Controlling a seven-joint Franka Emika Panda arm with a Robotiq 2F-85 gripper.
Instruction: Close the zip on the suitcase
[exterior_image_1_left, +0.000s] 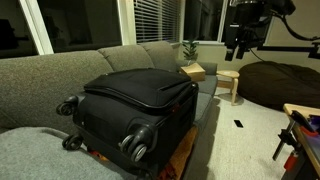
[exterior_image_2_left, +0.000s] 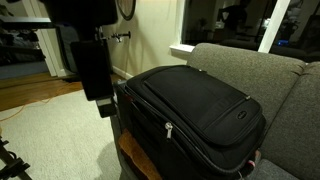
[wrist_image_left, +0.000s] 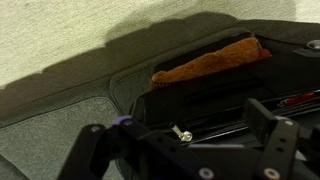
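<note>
On grey couch (exterior_image_1_left: 40, 75), boxy fabric suitcase (exterior_image_1_left: 140, 95)

We see a matt black claw (wrist_image_left: 176, 117) with two blocky, jointed fingers (wrist_image_left: 268, 135). In both exterior views the wrist (exterior_image_1_left: 240, 35) (exterior_image_2_left: 95, 65) looks dark and boxy.

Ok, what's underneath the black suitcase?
A brown surface shows beneath the suitcase in both exterior views, with the grey couch's backrest behind it. The case covers most of it, so what it is and how far it extends cannot be seen.
</note>
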